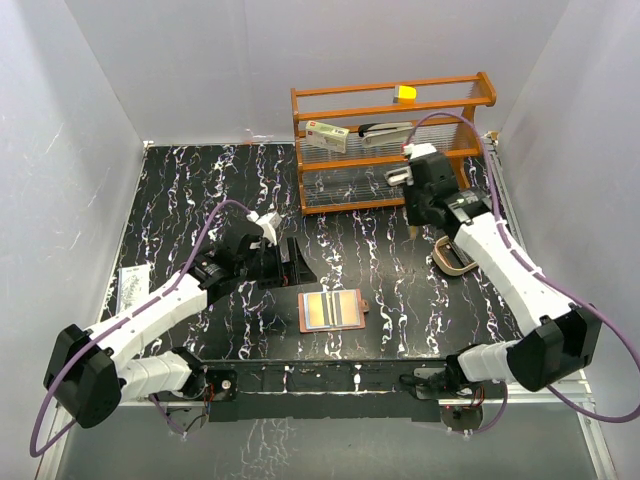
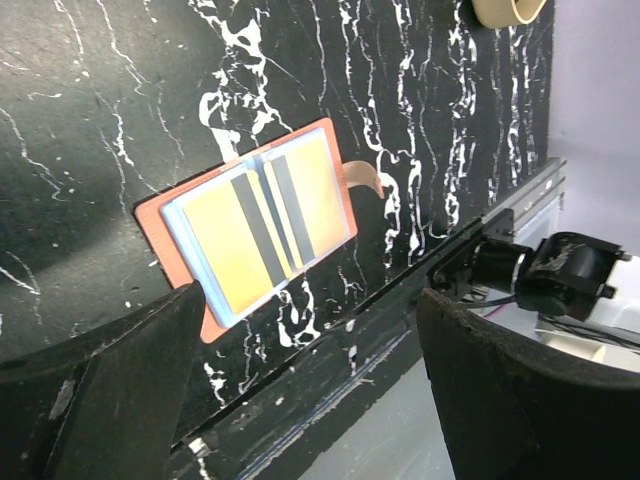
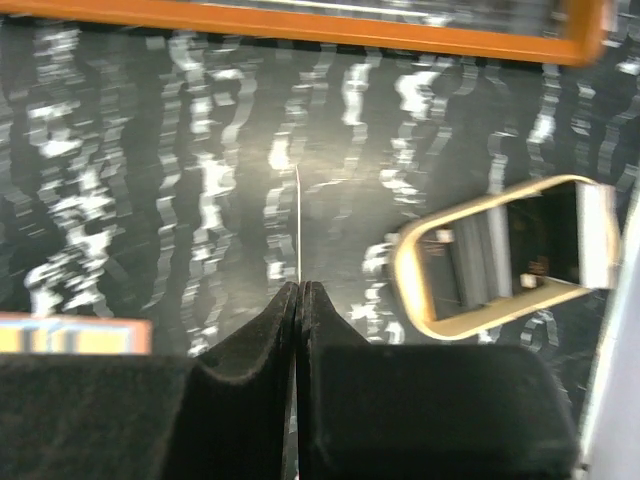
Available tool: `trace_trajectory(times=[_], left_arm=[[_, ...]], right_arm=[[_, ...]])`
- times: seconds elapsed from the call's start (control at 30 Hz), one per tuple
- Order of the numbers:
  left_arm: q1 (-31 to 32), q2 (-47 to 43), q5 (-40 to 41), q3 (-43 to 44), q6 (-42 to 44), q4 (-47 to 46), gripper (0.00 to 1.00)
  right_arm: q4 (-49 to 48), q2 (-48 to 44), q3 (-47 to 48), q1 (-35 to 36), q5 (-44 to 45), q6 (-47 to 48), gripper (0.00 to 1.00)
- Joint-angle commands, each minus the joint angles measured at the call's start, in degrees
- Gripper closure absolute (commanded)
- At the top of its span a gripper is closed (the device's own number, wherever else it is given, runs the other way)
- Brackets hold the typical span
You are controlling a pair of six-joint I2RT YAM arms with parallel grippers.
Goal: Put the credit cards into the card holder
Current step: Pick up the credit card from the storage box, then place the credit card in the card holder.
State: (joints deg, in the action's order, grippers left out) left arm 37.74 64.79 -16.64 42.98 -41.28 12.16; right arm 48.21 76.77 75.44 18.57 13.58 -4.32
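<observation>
Left wrist shows card holder beyond left gripper.

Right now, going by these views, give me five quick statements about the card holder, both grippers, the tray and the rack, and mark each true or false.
1. The card holder lies open on the table with yellow cards on it. True.
2. The left gripper is clamped on the holder. False: its fingers are wide apart with nothing between them.
3. The right gripper is wide open. False: it is shut, with what looks like a thin card, seen edge-on, between its fingers.
4. The tan oval tray lies on the table's right side. True.
5. The wooden rack stands at the near edge. False: it stands at the back.
</observation>
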Motion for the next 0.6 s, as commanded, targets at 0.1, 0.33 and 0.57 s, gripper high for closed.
trace_trajectory(times=[0.1,0.33,0.57], left_arm=[[0.14,-1.07,-3.76,-2.94,-6.38,-3.49,0.17],[-0.37,-1.78,-4.83,-6.99,-10.59,-5.91,0.2],[-0.38,-2.78,-2.97,-11.35,-13.46,-7.48,0.22]], right_arm=[[-2.35,-4.33,-1.03,18.8,-3.08,-14.98,1.0],[-15.27,-6.08,-13.51,32.49,-9.28,-27.03,1.0],[-32.3,-6.17,-28.4,34.47,-15.34,-33.14,1.0]])
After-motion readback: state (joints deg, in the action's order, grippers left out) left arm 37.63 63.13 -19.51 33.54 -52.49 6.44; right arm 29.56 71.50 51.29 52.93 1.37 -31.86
